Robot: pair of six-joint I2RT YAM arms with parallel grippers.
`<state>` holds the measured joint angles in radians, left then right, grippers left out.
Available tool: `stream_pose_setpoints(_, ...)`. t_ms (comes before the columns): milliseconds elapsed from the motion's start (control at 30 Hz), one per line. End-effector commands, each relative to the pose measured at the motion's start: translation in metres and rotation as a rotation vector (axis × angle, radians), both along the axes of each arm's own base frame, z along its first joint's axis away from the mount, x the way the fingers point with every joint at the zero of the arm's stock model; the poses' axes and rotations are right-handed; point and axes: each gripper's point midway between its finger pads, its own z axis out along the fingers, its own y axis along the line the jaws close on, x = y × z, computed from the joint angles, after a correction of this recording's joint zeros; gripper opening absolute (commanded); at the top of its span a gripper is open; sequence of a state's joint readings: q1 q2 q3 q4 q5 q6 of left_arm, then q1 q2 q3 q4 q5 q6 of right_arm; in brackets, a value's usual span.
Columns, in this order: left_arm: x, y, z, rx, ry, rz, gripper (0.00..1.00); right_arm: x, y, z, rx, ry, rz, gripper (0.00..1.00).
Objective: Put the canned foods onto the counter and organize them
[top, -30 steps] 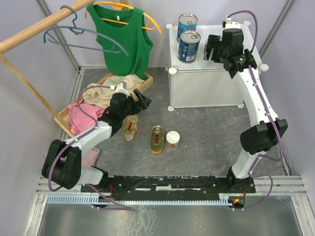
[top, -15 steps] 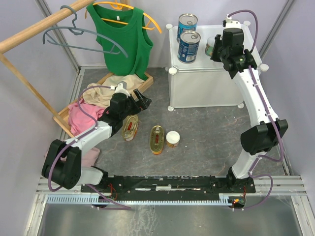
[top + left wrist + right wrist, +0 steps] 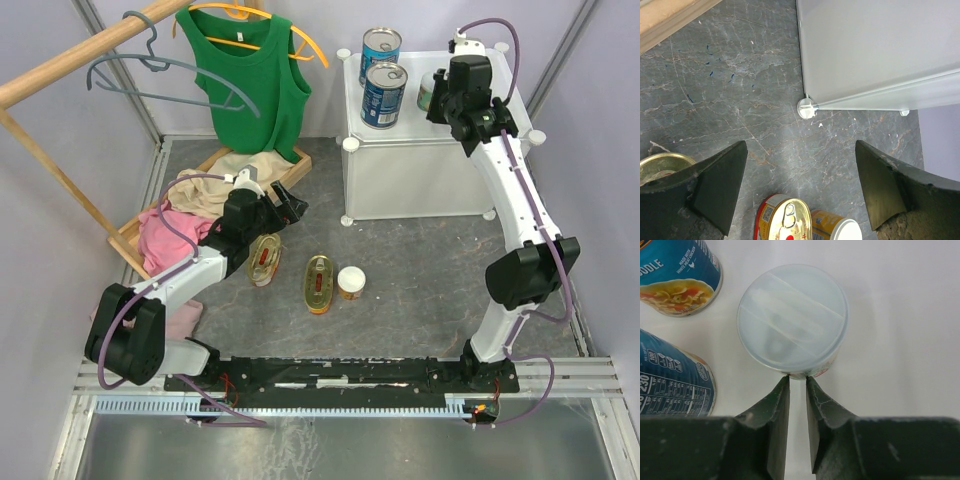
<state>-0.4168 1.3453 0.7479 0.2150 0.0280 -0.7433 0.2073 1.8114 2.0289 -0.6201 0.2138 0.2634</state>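
Two tall blue-labelled cans (image 3: 381, 48) (image 3: 383, 95) stand on the white counter (image 3: 420, 160). A small white-lidded can (image 3: 430, 93) stands upright on it to their right. My right gripper (image 3: 447, 100) hangs just beside this can (image 3: 792, 320). Its jaws (image 3: 797, 376) are shut to a thin slit, tips at the can's rim, with nothing between them. On the floor lie two oval yellow-red tins (image 3: 264, 258) (image 3: 319, 283) and an orange-labelled can (image 3: 351, 283). My left gripper (image 3: 290, 205) hovers open above the floor (image 3: 800, 170), with an oval tin (image 3: 785, 222) and the orange can (image 3: 837, 229) below it.
A wooden tray of clothes (image 3: 215, 190) lies at the left. A green top (image 3: 250, 80) and a grey hanger (image 3: 150, 65) hang from a wooden rail. The counter's corner foot (image 3: 806, 107) stands ahead of the left gripper.
The right gripper's jaws have closed from wide open, and the small white-lidded can now shows beside it on the counter. The left arm has not moved.
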Motion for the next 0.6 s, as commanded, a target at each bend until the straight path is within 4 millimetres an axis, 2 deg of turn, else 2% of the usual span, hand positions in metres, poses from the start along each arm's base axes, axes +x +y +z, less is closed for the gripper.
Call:
stream_pose_setpoints(0,0.006,-0.003,0.018,-0.034,-0.053,0.008,0.94,0.001,-0.003,0.022,0.003,-0.066,0.005,0.25)
stream_pose_setpoints(233,0.006,-0.005,0.019,-0.040,-0.054,0.003,0.94,-0.012,-0.009,0.023,-0.003,-0.071,-0.015,0.25)
stream_pose_setpoints(567,0.005,-0.003,0.019,-0.040,-0.059,0.009,0.94,-0.008,-0.013,0.021,-0.011,-0.070,-0.038,0.18)
